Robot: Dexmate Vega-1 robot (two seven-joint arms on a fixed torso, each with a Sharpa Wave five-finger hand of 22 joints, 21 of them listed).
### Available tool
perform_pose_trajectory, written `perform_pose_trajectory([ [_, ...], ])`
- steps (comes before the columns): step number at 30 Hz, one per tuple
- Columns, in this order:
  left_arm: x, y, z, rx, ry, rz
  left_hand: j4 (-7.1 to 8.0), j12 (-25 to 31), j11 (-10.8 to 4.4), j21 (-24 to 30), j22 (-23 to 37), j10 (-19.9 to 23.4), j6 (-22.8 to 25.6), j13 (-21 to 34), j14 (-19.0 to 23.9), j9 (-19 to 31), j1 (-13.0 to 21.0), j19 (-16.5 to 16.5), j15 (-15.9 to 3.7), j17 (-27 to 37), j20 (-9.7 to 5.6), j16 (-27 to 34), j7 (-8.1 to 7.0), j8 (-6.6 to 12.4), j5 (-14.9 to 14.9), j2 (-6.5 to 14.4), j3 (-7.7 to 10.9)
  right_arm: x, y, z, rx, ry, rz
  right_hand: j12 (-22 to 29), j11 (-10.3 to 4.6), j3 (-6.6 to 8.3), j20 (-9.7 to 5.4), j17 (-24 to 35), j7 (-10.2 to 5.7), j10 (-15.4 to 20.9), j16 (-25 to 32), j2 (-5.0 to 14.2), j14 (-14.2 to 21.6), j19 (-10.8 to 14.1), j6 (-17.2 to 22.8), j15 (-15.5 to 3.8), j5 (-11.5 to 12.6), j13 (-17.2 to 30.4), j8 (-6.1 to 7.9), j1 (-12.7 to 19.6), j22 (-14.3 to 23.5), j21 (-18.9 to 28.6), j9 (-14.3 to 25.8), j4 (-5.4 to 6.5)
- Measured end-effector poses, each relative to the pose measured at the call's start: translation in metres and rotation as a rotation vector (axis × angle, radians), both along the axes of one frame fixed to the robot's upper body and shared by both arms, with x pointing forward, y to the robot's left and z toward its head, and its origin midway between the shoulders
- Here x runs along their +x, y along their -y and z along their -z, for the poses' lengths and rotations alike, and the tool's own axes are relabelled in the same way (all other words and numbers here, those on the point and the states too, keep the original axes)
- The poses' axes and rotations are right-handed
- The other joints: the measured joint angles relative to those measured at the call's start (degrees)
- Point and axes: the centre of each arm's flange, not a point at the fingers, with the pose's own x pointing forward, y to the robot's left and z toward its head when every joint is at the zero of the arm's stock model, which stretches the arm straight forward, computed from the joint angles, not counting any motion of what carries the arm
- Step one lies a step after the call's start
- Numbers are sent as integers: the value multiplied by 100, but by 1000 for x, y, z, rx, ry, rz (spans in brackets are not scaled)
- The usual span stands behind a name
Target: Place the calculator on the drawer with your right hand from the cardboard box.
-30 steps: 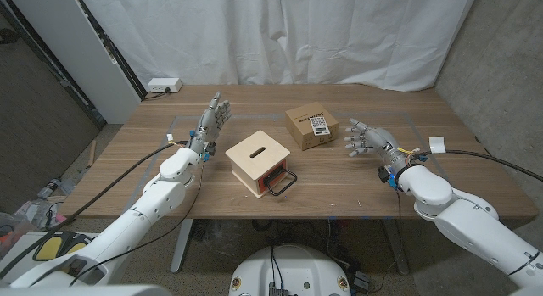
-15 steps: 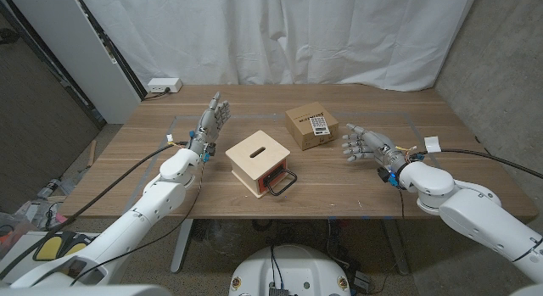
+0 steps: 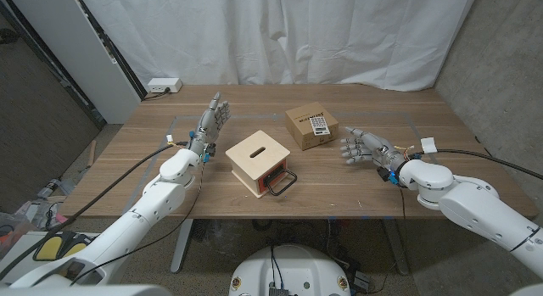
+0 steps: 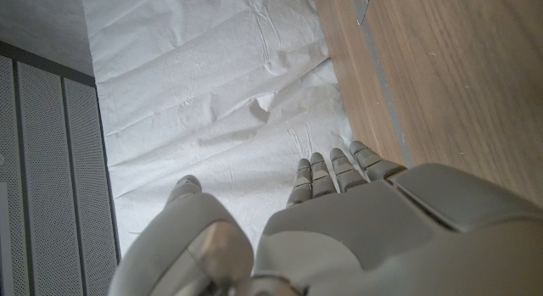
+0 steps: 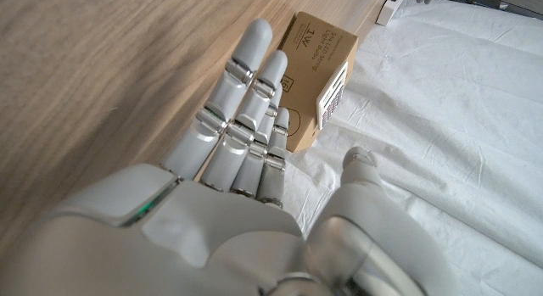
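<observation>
The right hand (image 3: pixel 363 147) has its fingers (image 5: pixel 246 101) spread and empty, near the cardboard box (image 3: pixel 310 126), having edged closer to it. The calculator (image 3: pixel 316 125) lies on the box. The drawer (image 3: pixel 259 162) sits beside it on the tabletop (image 3: pixel 153 173). The left hand (image 3: pixel 212 120) is raised, open.

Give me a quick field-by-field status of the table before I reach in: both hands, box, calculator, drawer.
right robot hand: open, fingers spread, beside the cardboard box, not touching it
left robot hand: open, raised, holding nothing
cardboard box: on the table, far side of the drawer
calculator: lying on top of the box, untouched
drawer: pale wooden unit mid-table, black handle facing the robot, nothing on top
task stage: grasp not yet made
</observation>
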Motion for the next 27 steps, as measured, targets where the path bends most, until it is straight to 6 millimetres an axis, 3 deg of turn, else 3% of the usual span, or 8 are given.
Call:
perform_pose_trajectory([
  [5,0,-2,0,0,-1,-3,0,0,0,-22,0,0,0,0,0,0,0,0,0,0,0,0,0,0,0,0,0,4,-1,-1,-3,-9,-7,0,-276,30,-1,0,-202,75,-86,-45,84,1,160,-4,0,0,50,45,76,28,28,-31],
  [11,-1,-4,0,-2,-1,-3,0,0,-32,-22,0,32,0,0,27,0,0,0,-27,0,0,0,0,0,0,0,0,9,-4,-2,-4,-21,-16,0,-361,30,-1,0,-255,77,-107,-45,145,1,213,-5,0,0,55,45,103,68,27,-31],
  [22,-1,-7,1,-5,-2,-4,0,0,-32,-44,0,31,0,0,59,0,0,0,5,0,0,0,0,0,0,0,0,17,-11,-5,-13,-31,-32,0,-364,54,0,16,-307,81,-131,-76,246,0,220,-10,0,0,55,75,129,95,27,-55],
  [27,-1,-9,1,-6,-1,-6,0,0,-32,-44,0,31,0,-1,59,0,0,0,5,0,0,0,0,0,0,0,0,20,-13,-6,-17,-35,-39,0,-485,54,1,65,-442,202,-131,-76,322,-1,357,-32,0,0,55,76,175,134,27,-55],
])
